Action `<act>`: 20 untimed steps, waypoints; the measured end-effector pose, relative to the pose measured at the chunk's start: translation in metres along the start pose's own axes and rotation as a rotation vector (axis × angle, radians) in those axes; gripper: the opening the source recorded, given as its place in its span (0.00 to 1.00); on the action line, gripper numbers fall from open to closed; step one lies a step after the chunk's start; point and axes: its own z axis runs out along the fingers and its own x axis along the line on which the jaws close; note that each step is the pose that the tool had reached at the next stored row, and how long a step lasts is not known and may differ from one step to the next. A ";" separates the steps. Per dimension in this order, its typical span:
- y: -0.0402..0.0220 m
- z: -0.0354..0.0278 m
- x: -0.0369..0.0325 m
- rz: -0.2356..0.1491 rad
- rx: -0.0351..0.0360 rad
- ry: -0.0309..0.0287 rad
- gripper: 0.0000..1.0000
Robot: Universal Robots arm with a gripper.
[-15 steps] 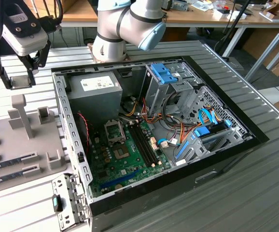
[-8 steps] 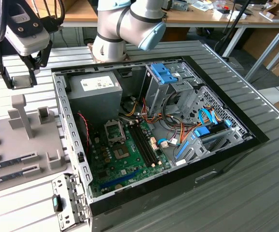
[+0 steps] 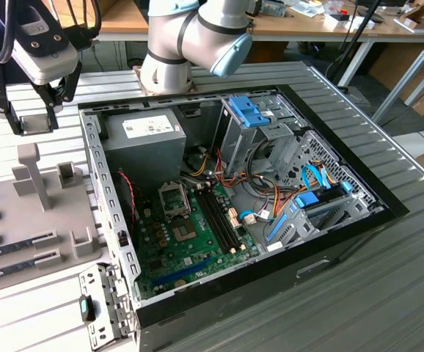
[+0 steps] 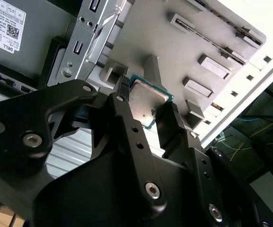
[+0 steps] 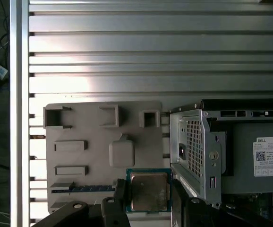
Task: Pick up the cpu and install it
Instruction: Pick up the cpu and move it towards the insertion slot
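Cpu (image 5: 149, 191) pinched by two opposite edges between the black fingers (image 4: 122, 111) of the gripper (image 4: 147, 100), metal top facing the camera in both wrist views. Held above the grey parts tray (image 5: 89, 118), close to the wall of the open computer case (image 3: 329, 242). In the exterior view, outside the case, at the exterior view's left. Inside the case: green motherboard (image 3: 190, 253), socket frame (image 3: 174, 196), power supply (image 3: 142, 139) next to it.
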 end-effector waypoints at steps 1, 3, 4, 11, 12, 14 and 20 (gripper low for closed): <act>-0.0001 0.0000 -0.0005 0.000 0.0000 0.0000 0.47; -0.0001 0.0000 -0.0014 0.000 0.0001 0.0000 0.47; -0.0002 0.0001 -0.0018 0.000 0.0001 0.0000 0.47; -0.0005 0.0003 -0.0054 0.000 0.0001 0.0000 0.47; -0.0006 0.0003 -0.0061 0.000 0.0001 -0.0001 0.47; -0.0007 0.0003 -0.0068 0.000 0.0001 0.0000 0.47; -0.0009 0.0004 -0.0091 0.000 0.0002 0.0000 0.47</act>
